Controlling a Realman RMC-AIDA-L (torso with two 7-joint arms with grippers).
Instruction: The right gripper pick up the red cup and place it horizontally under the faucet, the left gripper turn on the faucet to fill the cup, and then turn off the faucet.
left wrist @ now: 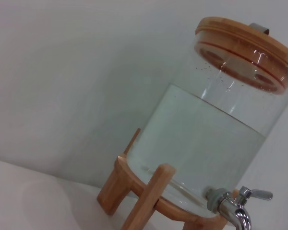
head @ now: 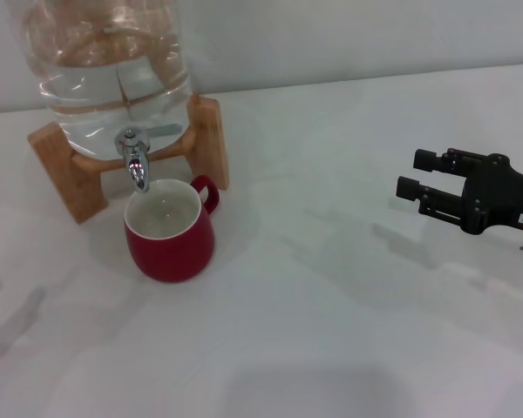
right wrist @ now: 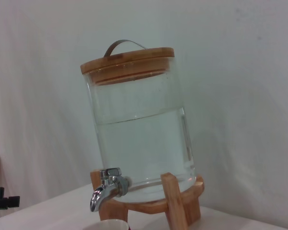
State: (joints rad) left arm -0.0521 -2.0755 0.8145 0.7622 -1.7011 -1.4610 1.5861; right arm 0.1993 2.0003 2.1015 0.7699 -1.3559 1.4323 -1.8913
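Note:
The red cup (head: 170, 239) stands upright on the white table, its mouth directly below the spout of the chrome faucet (head: 135, 161). Its handle points toward the back right. The faucet (left wrist: 237, 206) (right wrist: 108, 187) sticks out of a clear glass water jar (head: 113, 70), and its flat lever lies sideways. Only the cup's rim (right wrist: 109, 224) shows in the right wrist view. My right gripper (head: 417, 173) hovers open and empty well to the right of the cup. A small black part at the edge of the right wrist view may be my left gripper (right wrist: 2, 199).
The jar (right wrist: 139, 129) rests on a wooden stand (head: 209, 139) at the back left and carries a wooden lid (left wrist: 247, 45) with a metal handle. A white wall rises behind it. The white tabletop (head: 331, 331) spreads in front and to the right.

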